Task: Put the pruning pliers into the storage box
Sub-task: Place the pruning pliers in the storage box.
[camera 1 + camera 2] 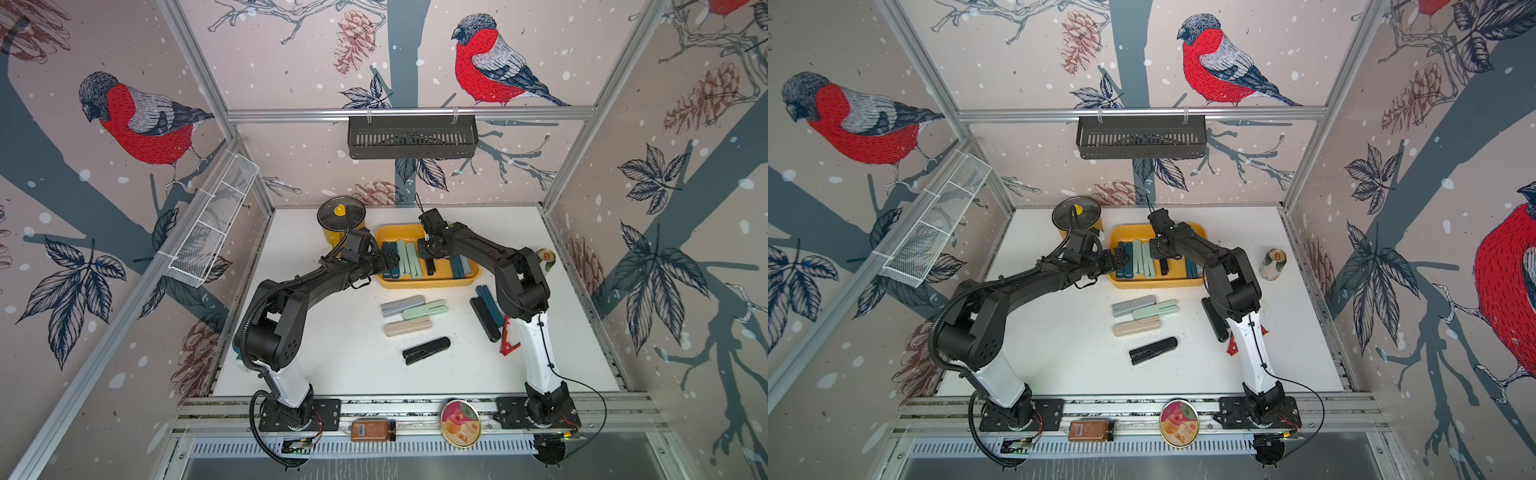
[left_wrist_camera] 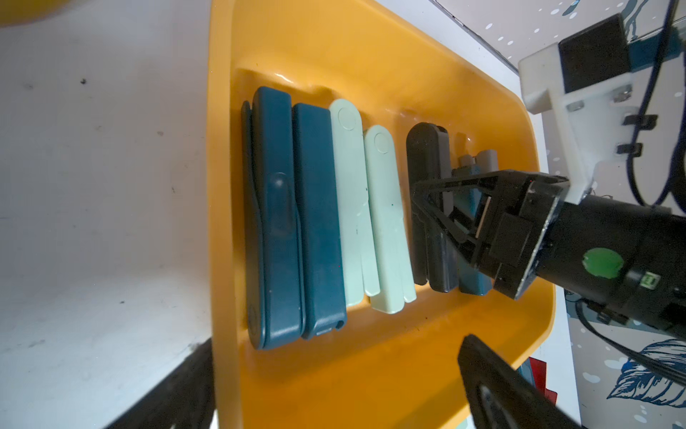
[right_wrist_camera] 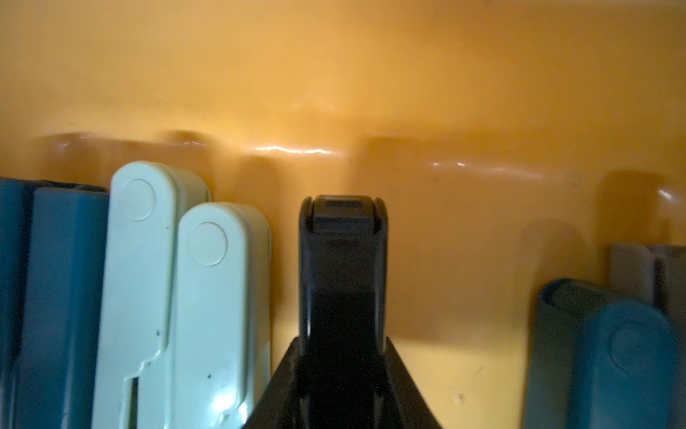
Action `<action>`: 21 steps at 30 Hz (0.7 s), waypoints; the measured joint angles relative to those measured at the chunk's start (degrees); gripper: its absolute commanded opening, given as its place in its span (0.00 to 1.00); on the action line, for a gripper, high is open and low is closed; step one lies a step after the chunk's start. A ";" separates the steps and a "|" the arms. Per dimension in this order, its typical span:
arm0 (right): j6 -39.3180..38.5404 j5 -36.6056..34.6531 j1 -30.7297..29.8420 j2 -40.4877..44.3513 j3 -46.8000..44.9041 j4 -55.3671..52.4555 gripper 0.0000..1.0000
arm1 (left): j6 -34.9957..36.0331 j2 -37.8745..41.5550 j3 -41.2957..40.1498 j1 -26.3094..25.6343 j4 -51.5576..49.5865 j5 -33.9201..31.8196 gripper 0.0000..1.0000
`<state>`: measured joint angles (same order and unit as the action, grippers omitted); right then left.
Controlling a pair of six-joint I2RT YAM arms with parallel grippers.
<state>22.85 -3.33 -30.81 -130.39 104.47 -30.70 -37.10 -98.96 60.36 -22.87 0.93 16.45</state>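
Observation:
The yellow storage box (image 1: 428, 284) (image 1: 1158, 284) (image 2: 371, 55) (image 3: 371, 93) holds teal (image 2: 278, 223), mint (image 2: 386, 223) and grey pruning pliers side by side. My right gripper (image 1: 429, 259) (image 2: 419, 197) (image 3: 343, 345) is down inside the box, opening around a black pruning plier (image 3: 341, 260) (image 2: 427, 163) that lies on the box floor. My left gripper (image 1: 390, 261) (image 1: 1123, 261) (image 2: 339, 401) hangs open over the box's left end, holding nothing. On the table lie grey (image 1: 402, 305), mint (image 1: 424, 310), beige (image 1: 407, 327), black (image 1: 426, 350) (image 1: 484, 319), teal (image 1: 490, 305) and red (image 1: 508, 336) pliers.
A yellow lidded pot (image 1: 340, 220) stands just left of the box. A can (image 1: 546, 255) stands at the table's right. A jar (image 1: 372, 430) and a round tin (image 1: 460, 423) rest on the front rail. A black basket (image 1: 411, 137) and a white mesh basket (image 1: 212, 224) hang on the walls.

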 measured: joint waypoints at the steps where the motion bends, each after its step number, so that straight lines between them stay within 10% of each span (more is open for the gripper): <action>1: 0.07 0.00 0.00 -0.13 0.02 -0.15 0.40 | 0.00 -0.04 0.02 0.00 0.02 0.02 0.98; 21: 4.39 2.93 0.48 9.49 -10.45 5.16 0.65 | -0.02 0.07 -0.39 0.00 0.04 0.04 0.98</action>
<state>27.24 -0.40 -30.33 -120.90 94.02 -25.54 -37.12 -98.89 59.96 -22.87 0.97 16.49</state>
